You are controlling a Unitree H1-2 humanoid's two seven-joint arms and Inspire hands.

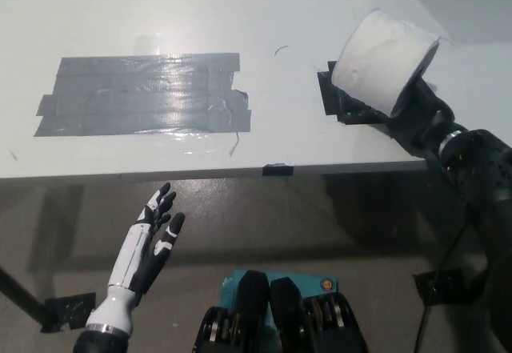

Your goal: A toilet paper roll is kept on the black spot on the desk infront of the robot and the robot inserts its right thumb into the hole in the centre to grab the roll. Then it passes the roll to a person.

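A white toilet paper roll is held off the desk in the robot's black right hand, tilted so that its round side wall faces the camera and its hollow centre cannot be seen. It hangs just above the black spot, a dark square patch near the desk's front right edge, and hides part of that patch. The roll looks full and soft, with a slightly ragged outer sheet.

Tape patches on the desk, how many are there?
2: a large grey tape patch on the desk's left, and a black tape patch partly hidden under the lifted toilet paper roll.
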